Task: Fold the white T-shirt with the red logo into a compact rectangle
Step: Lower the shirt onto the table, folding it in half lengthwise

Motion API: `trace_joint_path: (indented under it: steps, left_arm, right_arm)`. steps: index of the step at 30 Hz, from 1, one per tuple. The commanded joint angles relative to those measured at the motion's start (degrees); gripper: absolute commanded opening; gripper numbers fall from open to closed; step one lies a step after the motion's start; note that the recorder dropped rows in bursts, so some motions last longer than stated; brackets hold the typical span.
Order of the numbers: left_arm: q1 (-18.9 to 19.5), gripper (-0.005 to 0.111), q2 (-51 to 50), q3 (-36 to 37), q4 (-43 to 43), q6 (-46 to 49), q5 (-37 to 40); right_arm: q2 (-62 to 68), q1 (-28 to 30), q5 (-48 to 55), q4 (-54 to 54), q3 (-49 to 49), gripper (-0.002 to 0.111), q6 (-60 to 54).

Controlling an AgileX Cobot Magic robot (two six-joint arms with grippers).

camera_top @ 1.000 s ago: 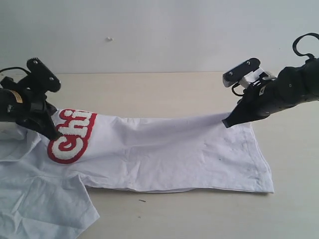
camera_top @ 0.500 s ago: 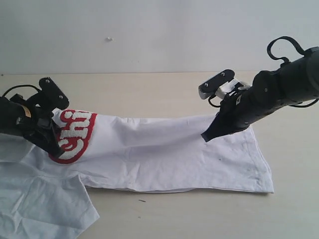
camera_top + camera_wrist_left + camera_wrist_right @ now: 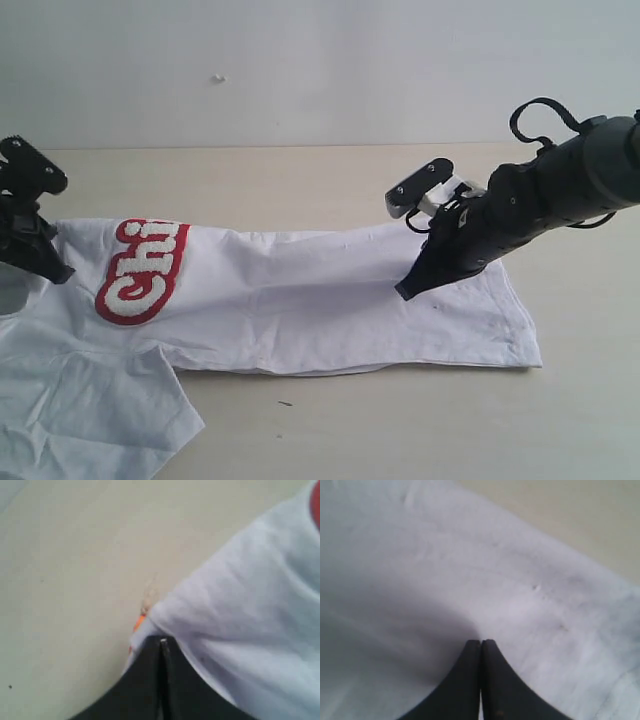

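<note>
The white T-shirt (image 3: 300, 300) lies lengthwise across the table, folded so that only "Chi" of the red logo (image 3: 140, 270) shows. My left gripper (image 3: 58, 275) is at the shirt's far left end, shut on its edge. In the left wrist view cloth sits on both sides of that gripper (image 3: 162, 641), with the orange neck tag (image 3: 140, 622) just beyond it. My right gripper (image 3: 403, 293) is shut, its tips down on the shirt's right half. In the right wrist view it (image 3: 481, 641) rests on smooth cloth (image 3: 520, 580), and no fabric shows between the jaws.
The beige table (image 3: 300, 180) runs back to a pale wall. A loose sleeve and spread cloth (image 3: 90, 420) lie at the front left corner. A small dark speck (image 3: 285, 403) sits on the table in front of the shirt.
The left gripper has moved left off the logo to the shirt's end, and the cloth there now lies flatter. The right gripper has moved left and down onto the shirt; the right hem shifted slightly.
</note>
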State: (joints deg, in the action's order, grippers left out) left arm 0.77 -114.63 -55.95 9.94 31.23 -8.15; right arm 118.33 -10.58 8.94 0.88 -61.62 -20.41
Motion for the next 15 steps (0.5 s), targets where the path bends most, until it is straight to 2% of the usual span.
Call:
trace_joint_path:
  steps: [1,6,9,15]
  left_arm:
    - [0.9,0.0,-1.2,-1.0,-0.1,0.2,-5.8]
    - [2.1,0.0,-2.1,-1.7,-1.9,3.1,-11.4]
    - [3.1,0.0,-2.5,-3.2,-5.1,5.3,-11.3]
    - [4.3,0.0,-2.7,-4.8,-5.1,9.0,-12.2]
  right_arm:
    - [1.9,-0.1,2.1,-3.3,0.5,0.0,-0.5]
    - [1.9,0.6,1.9,-4.5,0.5,0.0,-0.5]
    - [1.9,1.4,1.9,-4.4,0.5,0.0,0.7]
    - [1.9,1.9,0.9,-4.4,0.5,0.0,1.2]
